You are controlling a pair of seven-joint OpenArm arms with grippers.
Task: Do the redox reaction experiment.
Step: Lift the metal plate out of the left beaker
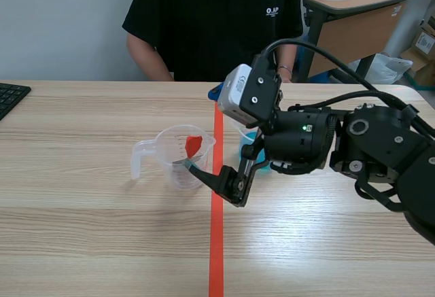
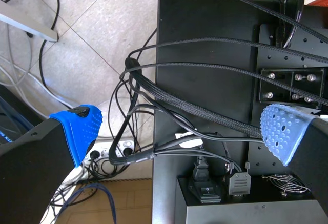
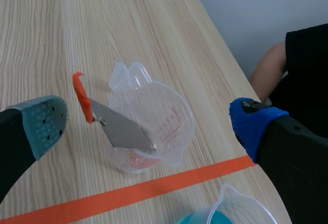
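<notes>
Open, empty right pincer (image 3: 148,124) beside a light, probably slippery plastic cup (image 3: 177,108).
Best hold, probably: the thin scoop's (image 3: 120,130) orange handle (image 1: 194,145), at the cup's one o'clock.

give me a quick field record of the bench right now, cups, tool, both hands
clear cup: upright, left of the tape line
spatula: leaning in the clear cup, orange handle up
second cup: teal liquid inside, right of the line
right hand: open, at the clear cup, holding nothing
left hand: open, off the table, above cables
person: across the table
</notes>
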